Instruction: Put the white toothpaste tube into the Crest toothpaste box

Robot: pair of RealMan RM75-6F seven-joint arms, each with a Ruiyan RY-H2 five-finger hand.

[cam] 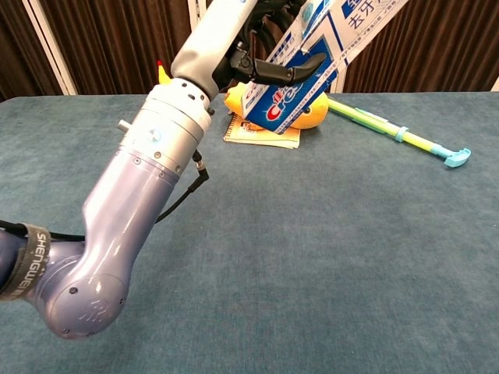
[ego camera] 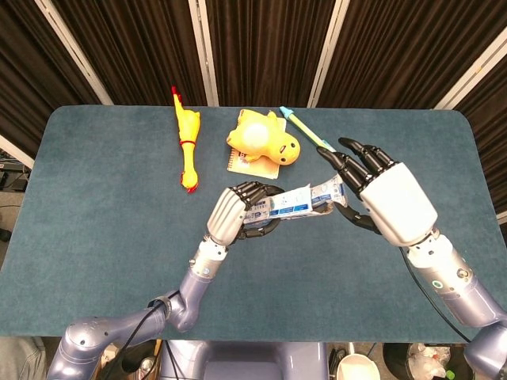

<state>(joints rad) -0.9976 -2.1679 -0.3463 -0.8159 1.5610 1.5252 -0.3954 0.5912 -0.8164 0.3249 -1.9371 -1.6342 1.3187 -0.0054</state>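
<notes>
The blue-and-white Crest toothpaste box [ego camera: 295,202] hangs tilted above the table's middle, and my left hand [ego camera: 236,212] grips its left end. In the chest view the same box [cam: 300,74] slants up to the right from my left hand [cam: 269,39] at the top edge. My right hand [ego camera: 384,198] stands at the box's right end with its fingers [ego camera: 355,158] spread upward, away from the box, and its thumb just below that end. It holds nothing. No white toothpaste tube shows apart from the box.
At the back of the blue table [ego camera: 95,237] lie a yellow rubber chicken [ego camera: 187,146], a yellow duck plush [ego camera: 261,138] on a small notebook [ego camera: 238,164], and a green-and-blue stick [cam: 398,132]. My left arm [cam: 140,202] fills the chest view's left.
</notes>
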